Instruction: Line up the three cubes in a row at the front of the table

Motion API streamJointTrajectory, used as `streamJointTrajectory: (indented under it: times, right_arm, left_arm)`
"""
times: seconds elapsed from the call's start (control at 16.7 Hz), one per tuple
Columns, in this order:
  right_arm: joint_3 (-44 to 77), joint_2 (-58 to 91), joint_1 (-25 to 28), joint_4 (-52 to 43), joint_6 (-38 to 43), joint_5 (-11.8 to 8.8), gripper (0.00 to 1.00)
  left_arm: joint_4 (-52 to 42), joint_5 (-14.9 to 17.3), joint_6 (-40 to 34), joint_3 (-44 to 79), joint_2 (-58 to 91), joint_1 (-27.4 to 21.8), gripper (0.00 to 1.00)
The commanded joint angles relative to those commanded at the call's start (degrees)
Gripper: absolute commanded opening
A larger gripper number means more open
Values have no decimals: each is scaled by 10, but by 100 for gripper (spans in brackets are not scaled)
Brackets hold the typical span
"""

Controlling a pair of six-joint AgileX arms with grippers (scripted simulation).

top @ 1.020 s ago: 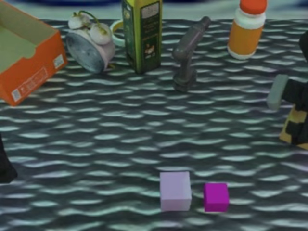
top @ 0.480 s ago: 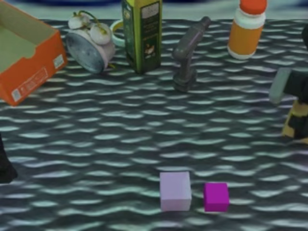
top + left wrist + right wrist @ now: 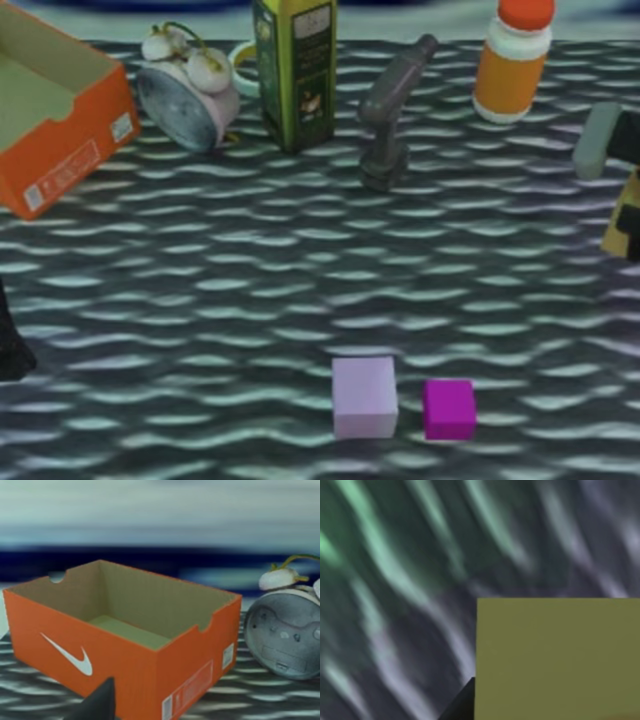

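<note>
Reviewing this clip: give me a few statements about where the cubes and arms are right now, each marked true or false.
1. The lilac cube sits left of the magenta cube at the table's front. True.
2. Those two cubes touch. False: a gap of cloth separates them.
3. The mustard cube is in the front row. False: it is at the right hand, at the table's right edge.
4. The left arm is at the left edge. True.
5. The orange box holds a cube. False: empty.

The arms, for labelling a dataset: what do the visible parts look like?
The left arm is a plain black mass at the top view's left edge. The right arm, at the right edge, shows black casing with a grey-green block. No cables or markings visible.
</note>
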Motion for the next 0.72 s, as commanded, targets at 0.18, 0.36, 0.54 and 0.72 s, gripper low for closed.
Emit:
streamJointTrajectory:
  times: [0.18, 0.36, 0.54, 0.72]
  right_arm:
    - [6, 6, 5, -2, 5, 0, 0]
    - [50, 31, 61, -21, 31, 0, 0]
    - [115, 70, 159, -53, 78, 0, 0]
    - [188, 114, 287, -90, 136, -1, 0]
  left_arm:
    - [0, 0, 0, 0, 0, 0, 100]
    - [0, 0, 0, 0, 0, 0, 100]
    - [0, 0, 0, 0, 0, 0, 100]
    - [0, 0, 0, 0, 0, 0, 100]
